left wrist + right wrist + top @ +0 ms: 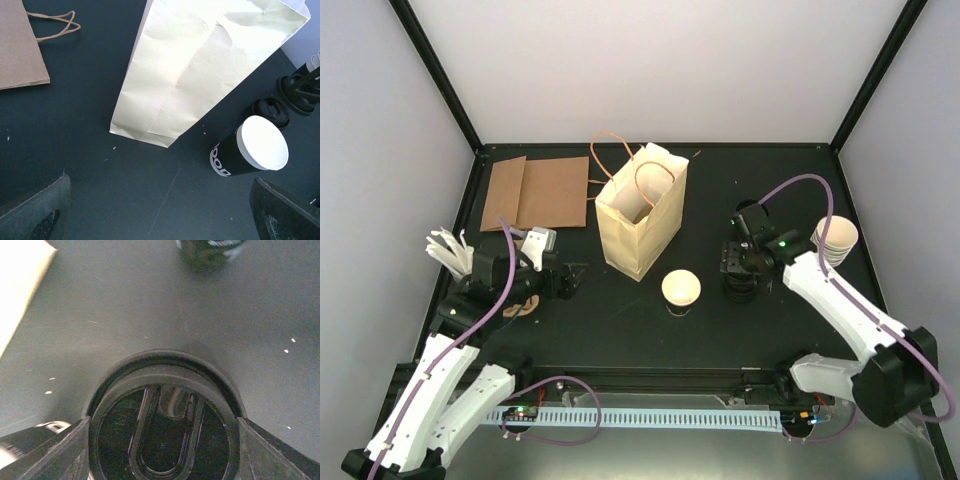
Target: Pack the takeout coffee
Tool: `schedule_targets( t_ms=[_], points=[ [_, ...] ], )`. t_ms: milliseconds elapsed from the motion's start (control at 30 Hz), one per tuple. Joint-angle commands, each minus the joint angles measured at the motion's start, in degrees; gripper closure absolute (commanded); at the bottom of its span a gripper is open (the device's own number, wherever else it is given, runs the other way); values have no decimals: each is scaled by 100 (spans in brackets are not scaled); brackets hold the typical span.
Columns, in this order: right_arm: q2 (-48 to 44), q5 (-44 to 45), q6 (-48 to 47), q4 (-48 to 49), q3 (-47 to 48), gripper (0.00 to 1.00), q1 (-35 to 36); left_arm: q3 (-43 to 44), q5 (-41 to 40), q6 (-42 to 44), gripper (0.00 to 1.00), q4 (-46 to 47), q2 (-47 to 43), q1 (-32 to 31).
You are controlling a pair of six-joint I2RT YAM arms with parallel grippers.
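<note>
Fetching a lid for the cup.

Top view: the cup [681, 288] stands mid-front on the table [720, 180], just right of the bag [640, 215]; my right pincer [740, 272] is down on the lids [740, 292], my left pincer [570, 278] is spread. Both wrist views show the cup's black side. Only the right wrist view shows my fingers [50, 455] pinching a lid [162, 430] by its rim. I should lift it straight and level.

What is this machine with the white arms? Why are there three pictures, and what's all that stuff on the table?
It is a robot with two arms, each ending in two fingers. One picture looks down from above; the other two come from cameras on its wrists. On the black table stand a cream paper bag, a black paper cup and a stack of cups; a brown paper bag lies flat. The left fingers are wide open, holding nothing. The right fingers press both sides of a black lid.
</note>
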Motion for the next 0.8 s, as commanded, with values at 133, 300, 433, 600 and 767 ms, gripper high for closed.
schedule_targets(
  t_ms=[133,300,433,600,767],
  points=[
    [-1048,-873,-773,799,-126,32,492,8,195,121,1,180,51,24],
    [-1456,-918,-999,930,-83,31,686,169,-89,76,1,146,-21,24],
    [-1585,-828,-1095,921,61,31,692,253,-309,-145,1,101,-167,24],
    [-1556,-771,-1128,898,192,32,685,157,10,-335,1,370,-267,24],
    [-1513,-726,-1286,824,285,32,682,153,28,-412,1,409,-282,24]
  ],
)
